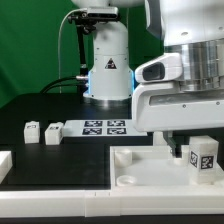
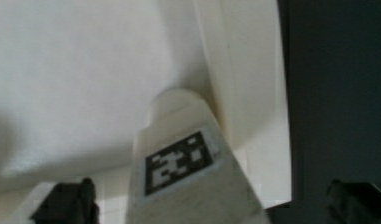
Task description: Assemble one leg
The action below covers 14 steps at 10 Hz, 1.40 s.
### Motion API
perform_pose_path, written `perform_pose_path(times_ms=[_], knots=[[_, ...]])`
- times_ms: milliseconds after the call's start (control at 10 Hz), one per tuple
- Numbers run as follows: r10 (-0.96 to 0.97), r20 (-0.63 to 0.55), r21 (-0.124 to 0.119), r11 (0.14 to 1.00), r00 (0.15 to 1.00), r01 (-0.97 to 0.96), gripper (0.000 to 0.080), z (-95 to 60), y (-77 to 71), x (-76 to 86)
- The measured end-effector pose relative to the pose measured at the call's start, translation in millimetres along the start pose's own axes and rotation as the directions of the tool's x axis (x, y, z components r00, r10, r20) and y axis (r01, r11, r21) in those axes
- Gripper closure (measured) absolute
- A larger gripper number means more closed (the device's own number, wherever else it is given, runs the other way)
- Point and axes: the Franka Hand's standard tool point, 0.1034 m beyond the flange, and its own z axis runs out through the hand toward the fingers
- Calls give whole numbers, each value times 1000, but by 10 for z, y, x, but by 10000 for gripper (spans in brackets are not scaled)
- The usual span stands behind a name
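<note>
A leg (image 1: 203, 157), a stubby white block with a black-and-white tag facing the camera, stands upright in a corner of the white tabletop (image 1: 128, 160) at the exterior view's right. My gripper (image 1: 199, 148) hangs right over it, open. In the wrist view the leg (image 2: 178, 150) rises between the two dark fingertips (image 2: 66, 200), with a gap on each side, so neither pad touches it. The tabletop (image 2: 80, 80) fills most of that view, and its raised rim runs past the leg.
Two more small white legs (image 1: 31, 128) (image 1: 52, 132) lie on the black table at the exterior view's left. The marker board (image 1: 105, 126) lies in front of the robot base (image 1: 108, 75). Part of another white piece (image 1: 4, 164) shows at the left edge.
</note>
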Motion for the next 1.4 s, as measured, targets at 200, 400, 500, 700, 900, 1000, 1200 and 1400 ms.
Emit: perform_pose_path(times_ms=[200,400,500,700,900,1000,1200,1400], knots=[[-244,3,-25,969,970,244,150,-2,4,13],[-257,3,-24,966,966,257,150,-1,11,13],[-257,3,-24,966,966,257,279,-1,11,13],[-256,3,-25,966,967,256,508,-1,15,14],[-250,3,-24,968,968,250,508,-1,15,13],[-211,2,-23,977,977,211,508,-1,17,14],[-113,-5,-20,993,994,113,508,0,21,18],[220,-27,0,975,975,-221,508,7,50,25]])
